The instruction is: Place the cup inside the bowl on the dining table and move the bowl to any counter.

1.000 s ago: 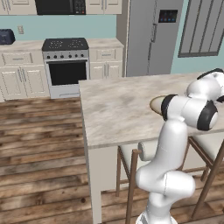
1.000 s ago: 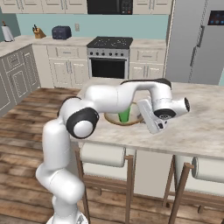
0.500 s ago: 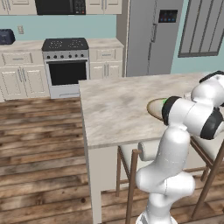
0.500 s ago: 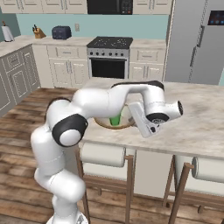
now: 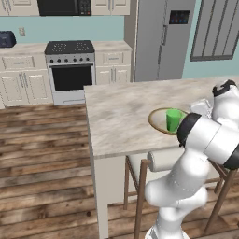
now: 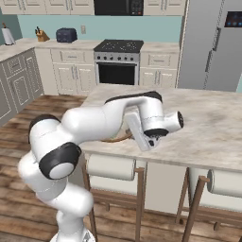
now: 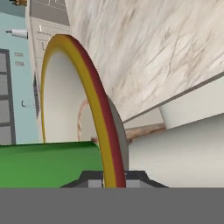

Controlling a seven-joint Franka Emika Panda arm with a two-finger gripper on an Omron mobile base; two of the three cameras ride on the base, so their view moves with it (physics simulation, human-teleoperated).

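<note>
In the right base view the white arm rises from the lower left, folds over at the elbow and reaches to the frame's centre, its wrist low over the dining table. The gripper has its jaws clamped on the rim of the bowl. At centre right of the left base view, the green cup stands upright inside that bowl, held above the table's near edge.

Even, bright rendered light; shadows faint. Soft low-resolution blur throughout. Hand view rolled sideways, bowl rim magnified, edges slightly smeared.
</note>
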